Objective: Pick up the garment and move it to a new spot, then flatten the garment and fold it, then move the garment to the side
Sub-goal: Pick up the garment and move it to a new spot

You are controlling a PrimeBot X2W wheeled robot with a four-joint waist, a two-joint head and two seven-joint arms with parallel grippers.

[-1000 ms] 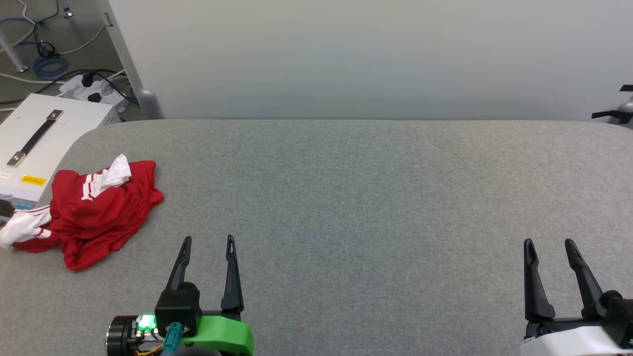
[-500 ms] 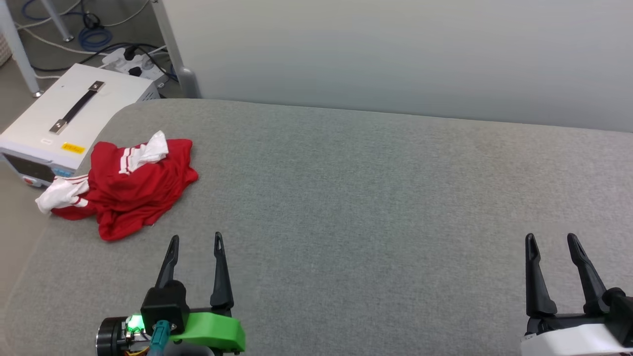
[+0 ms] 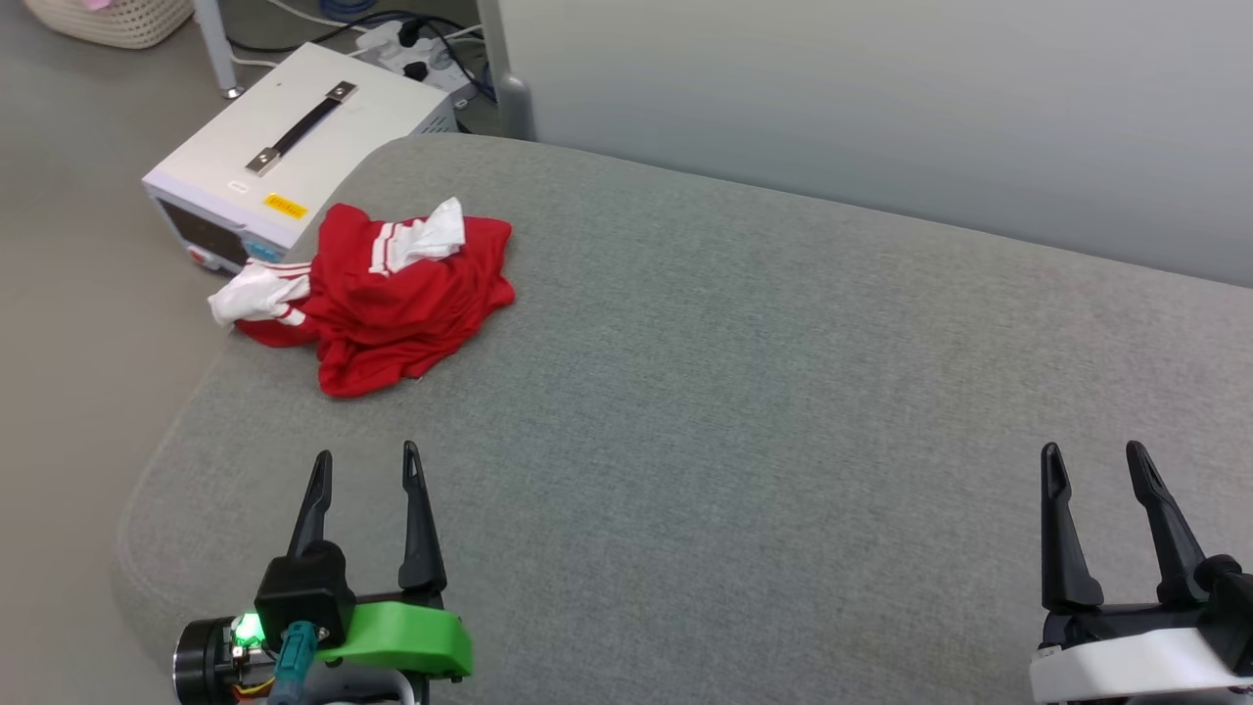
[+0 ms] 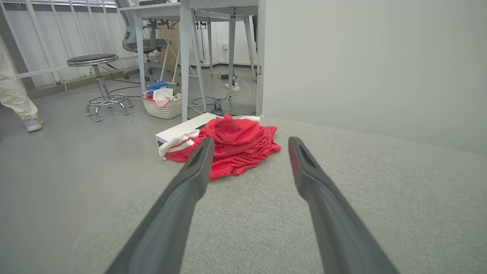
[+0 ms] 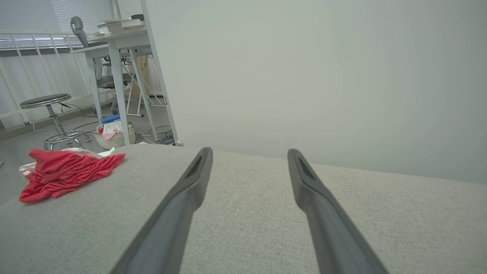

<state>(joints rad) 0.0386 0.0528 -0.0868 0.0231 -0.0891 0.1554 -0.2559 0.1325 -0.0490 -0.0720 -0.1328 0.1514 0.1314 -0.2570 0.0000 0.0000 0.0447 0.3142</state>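
Garment heaped on grey pad; cloths in wicker basket

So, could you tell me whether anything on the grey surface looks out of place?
Yes: the garment lies crumpled in a heap at the far left corner of the grey surface, and one white sleeve droops over the edge beside the white box. Nothing else stands out.

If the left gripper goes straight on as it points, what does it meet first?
Probably the garment, lying straight ahead of the open left gripper; whether it would pass above is unclear.
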